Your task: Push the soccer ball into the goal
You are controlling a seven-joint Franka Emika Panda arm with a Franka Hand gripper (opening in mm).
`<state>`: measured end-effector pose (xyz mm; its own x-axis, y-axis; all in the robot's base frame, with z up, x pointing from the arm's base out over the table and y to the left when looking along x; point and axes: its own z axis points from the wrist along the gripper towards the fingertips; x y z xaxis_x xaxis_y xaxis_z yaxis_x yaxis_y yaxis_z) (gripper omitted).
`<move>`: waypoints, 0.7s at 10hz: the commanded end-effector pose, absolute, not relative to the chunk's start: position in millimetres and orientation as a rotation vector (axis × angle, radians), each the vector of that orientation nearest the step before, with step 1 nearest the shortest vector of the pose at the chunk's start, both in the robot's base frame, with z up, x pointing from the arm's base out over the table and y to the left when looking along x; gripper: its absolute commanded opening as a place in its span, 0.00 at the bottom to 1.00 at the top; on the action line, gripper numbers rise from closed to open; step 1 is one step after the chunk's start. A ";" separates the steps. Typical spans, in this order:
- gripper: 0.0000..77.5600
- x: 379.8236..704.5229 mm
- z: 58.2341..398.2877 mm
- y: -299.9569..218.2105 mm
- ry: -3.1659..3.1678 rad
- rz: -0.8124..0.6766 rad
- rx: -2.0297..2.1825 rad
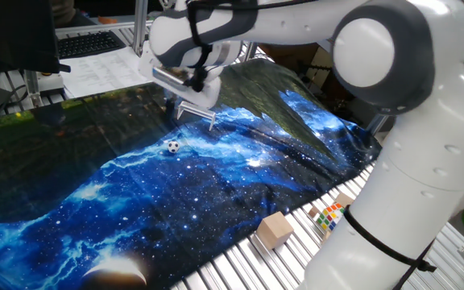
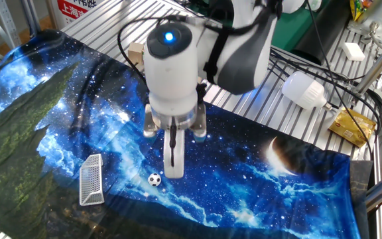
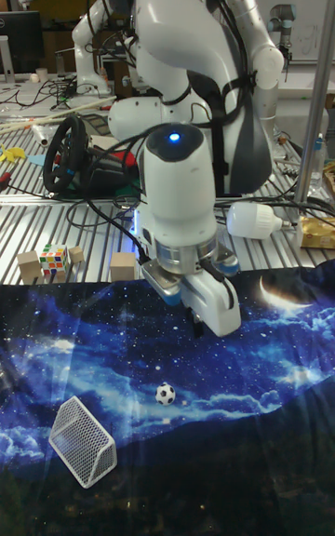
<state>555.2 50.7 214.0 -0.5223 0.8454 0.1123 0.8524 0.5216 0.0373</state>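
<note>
Soccer ball point(image 2: 154, 179): white with black patches; goal point(image 2: 91, 179): silvery-white wire mesh; cloth point(image 2: 257, 179) covering the bench: deep blue galaxy print with pale cyan clouds, white star specks, a white-orange crescent planet and dark green-black areas; arm point(image 2: 178, 79): glossy white shells with grey-black joints and a lit blue indicator; pincer point(image 2: 173, 169): white fingers beneath a grey flange; wooden block point(image 1: 274, 229): tan; puzzle cube point(image 1: 329, 215): white, red, green, yellow and orange squares; bench point(image 1: 248, 266) slats: bare silver metal.
</note>
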 end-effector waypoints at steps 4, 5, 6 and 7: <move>0.00 565.2 174.0 71.6 -2.615 -0.085 -1.625; 0.00 565.2 173.6 71.7 -2.614 -0.085 -1.626; 0.00 565.6 162.6 74.3 -2.596 -0.078 -1.658; 0.00 564.9 155.7 74.9 -2.595 -0.070 -1.666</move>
<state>564.4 72.9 162.8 -0.4286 0.8999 0.0804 0.9031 0.4293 0.0100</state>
